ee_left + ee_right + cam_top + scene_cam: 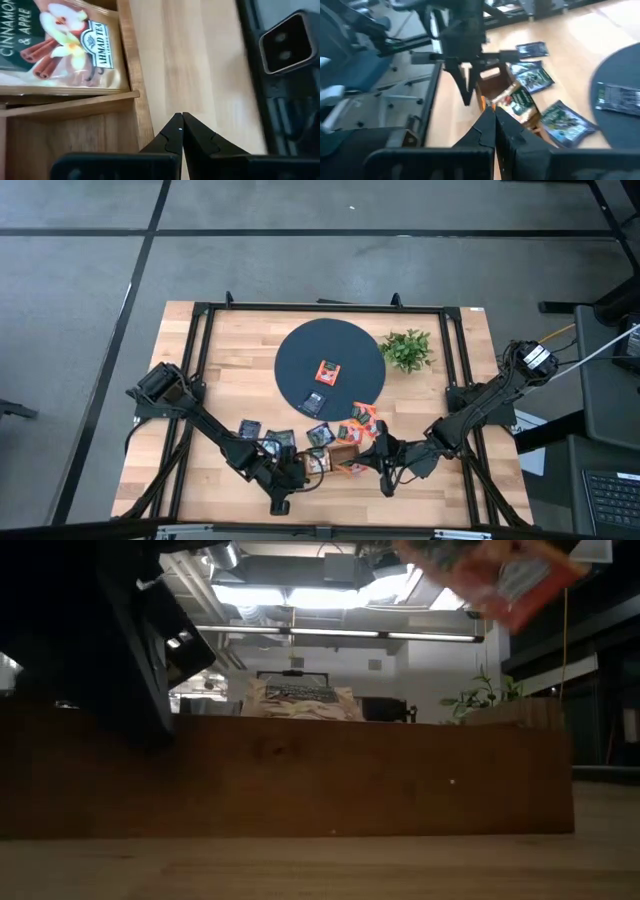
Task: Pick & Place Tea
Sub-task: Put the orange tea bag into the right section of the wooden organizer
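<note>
A narrow wooden tray (335,462) stands near the table's front edge, and its long wall (350,780) fills the low view. A beige tea sachet (65,45) lies flat in one compartment. My left gripper (181,117) is shut and empty, over the bare table beside the tray's wall (142,107); it shows left of the tray in the high view (298,480). My right gripper (372,458) is at the tray's right end, shut (494,112) on an orange-red tea sachet (490,575). Several dark and orange sachets (320,433) lie loose beyond the tray. My right gripper pinches the orange-red sachet between its two fingers. Only a sliver of the sachet's edge (482,103) shows beside the fingertips, so I cannot tell which part it has. The fingers slant down from the table's right. The sachet hangs tilted, lifted clear above the tray.
A dark round mat (365,340) at the table's middle carries an orange sachet (328,371) and a dark one (315,402). A small green plant (407,348) stands at its right. A black frame (200,380) runs around the tabletop.
</note>
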`<control>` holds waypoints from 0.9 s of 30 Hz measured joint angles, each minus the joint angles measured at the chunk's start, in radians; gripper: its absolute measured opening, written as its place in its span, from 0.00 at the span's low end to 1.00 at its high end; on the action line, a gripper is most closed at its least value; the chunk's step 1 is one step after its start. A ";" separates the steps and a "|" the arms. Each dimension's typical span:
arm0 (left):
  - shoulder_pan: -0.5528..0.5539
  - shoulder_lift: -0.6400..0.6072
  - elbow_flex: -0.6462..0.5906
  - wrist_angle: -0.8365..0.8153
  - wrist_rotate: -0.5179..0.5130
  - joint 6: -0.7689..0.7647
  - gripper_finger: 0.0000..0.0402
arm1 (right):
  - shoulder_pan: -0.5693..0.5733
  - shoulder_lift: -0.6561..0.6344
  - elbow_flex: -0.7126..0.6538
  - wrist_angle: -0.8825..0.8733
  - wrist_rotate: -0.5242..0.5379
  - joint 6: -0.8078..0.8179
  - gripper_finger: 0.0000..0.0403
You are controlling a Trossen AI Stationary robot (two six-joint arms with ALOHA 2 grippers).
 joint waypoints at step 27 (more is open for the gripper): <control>0.045 -0.134 0.085 0.084 -0.053 0.197 0.01 | -0.039 0.221 -0.172 0.535 0.264 -0.028 0.00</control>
